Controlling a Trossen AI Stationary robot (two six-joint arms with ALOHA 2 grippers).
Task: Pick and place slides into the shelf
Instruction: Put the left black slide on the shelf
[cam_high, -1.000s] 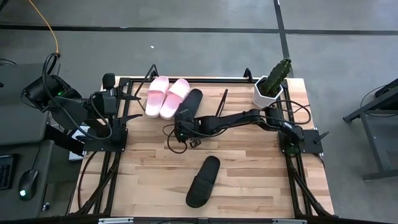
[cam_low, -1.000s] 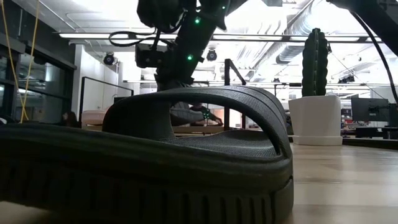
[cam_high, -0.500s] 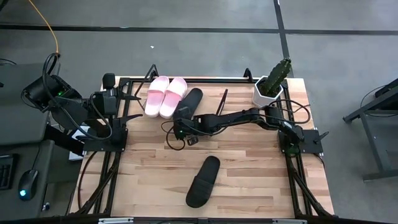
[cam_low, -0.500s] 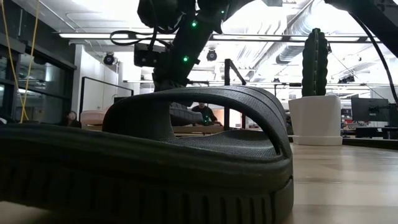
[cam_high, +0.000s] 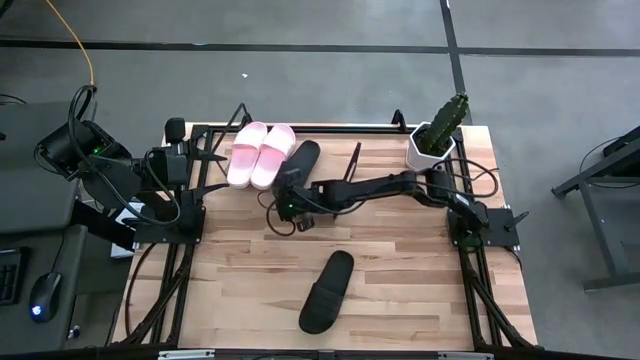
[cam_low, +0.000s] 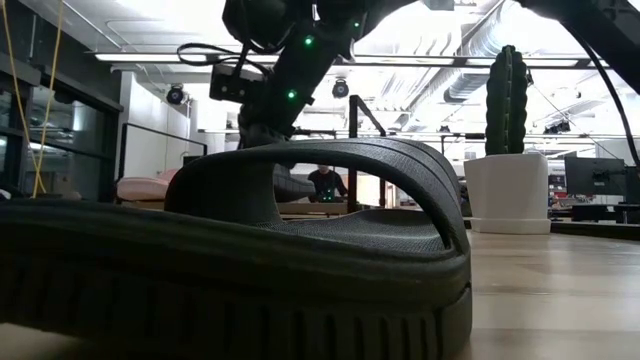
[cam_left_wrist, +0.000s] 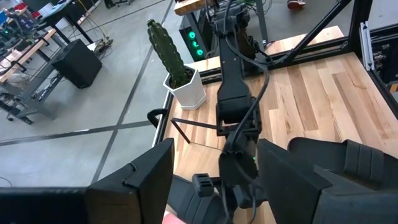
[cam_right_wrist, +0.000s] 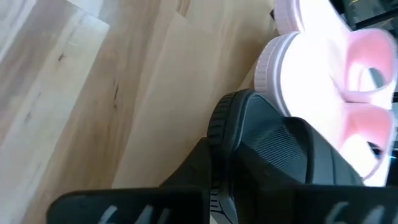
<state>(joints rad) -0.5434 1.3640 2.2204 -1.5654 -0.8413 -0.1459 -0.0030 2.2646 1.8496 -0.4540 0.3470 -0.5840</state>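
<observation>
The tabletop (cam_high: 400, 280) is pale wood in butcher-block strips, smooth with a soft satin sheen. The black slide (cam_high: 327, 291) near its front edge looks like matt rubbery foam, its sole wall ribbed and its strap finely grooved. The two pink slides (cam_high: 258, 155) at the far edge look smooth, moulded and faintly glossy, with whiter soles. The black slide (cam_right_wrist: 283, 155) beside them shows a textured strap. The cactus pot (cam_high: 430, 147) is smooth white.
</observation>
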